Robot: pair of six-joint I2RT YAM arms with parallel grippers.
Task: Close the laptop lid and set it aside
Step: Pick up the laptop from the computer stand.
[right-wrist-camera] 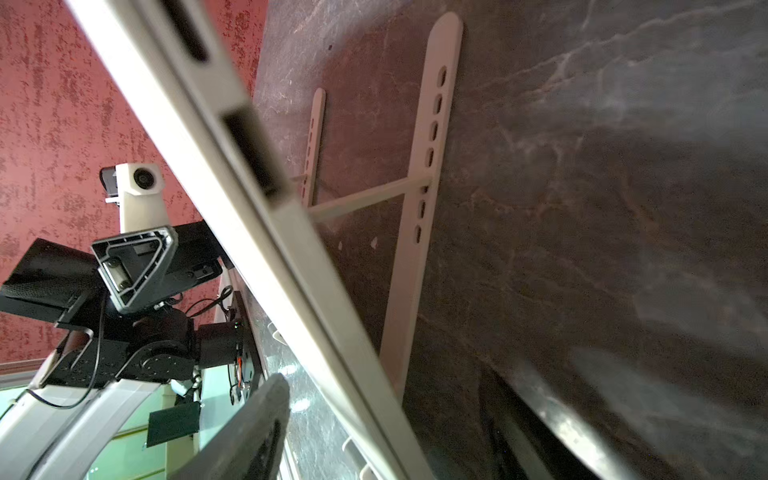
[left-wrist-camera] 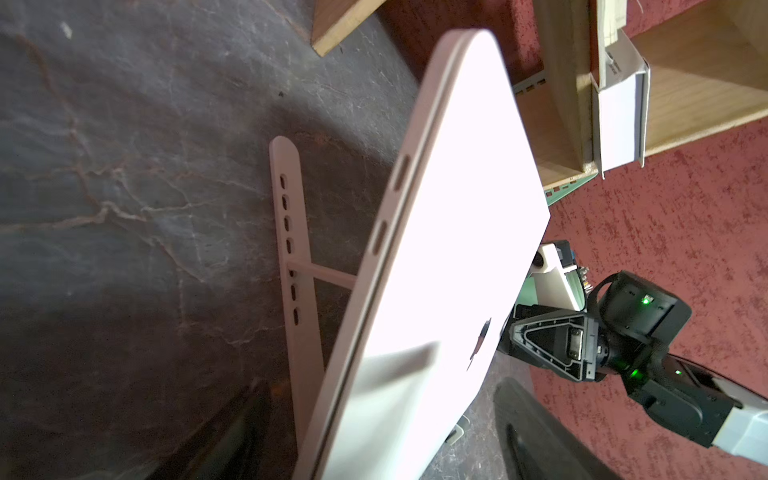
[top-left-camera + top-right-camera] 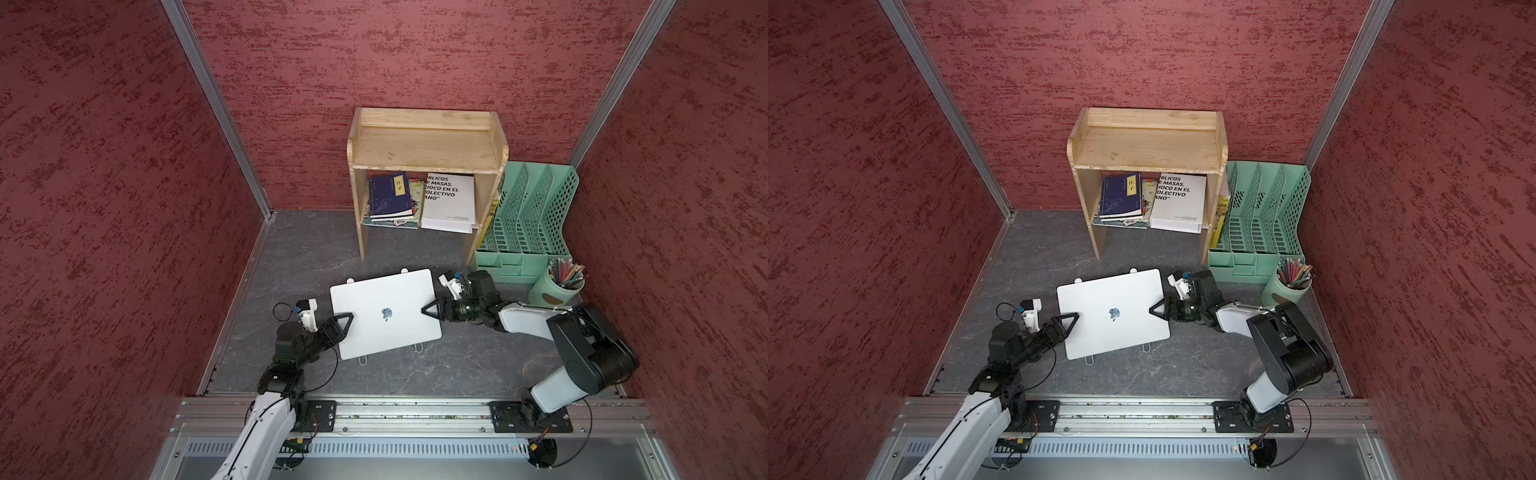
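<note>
Lying closed, laptop [image 3: 385, 313] on stand [image 2: 305, 345]

The dark tabletop [image 3: 316, 257] bears white stand [image 2: 296, 232], wooden shelf [image 3: 424, 145], green organiser [image 3: 536, 208], pencil cup [image 3: 552, 291].

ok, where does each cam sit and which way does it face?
Top view: high above the base rail, looking down and forward at the laptop; both arms, left gripper and right gripper at its sides.
Top view: same head, near-identical picture, wooden shelf at back.
Left wrist: on its arm, looks along the laptop's side to the right gripper; own fingers blurred.
Right wrist: on its arm, looks across to the left gripper; own fingers blurred.
Shared: both wrist views show the white stand under the laptop.
</note>
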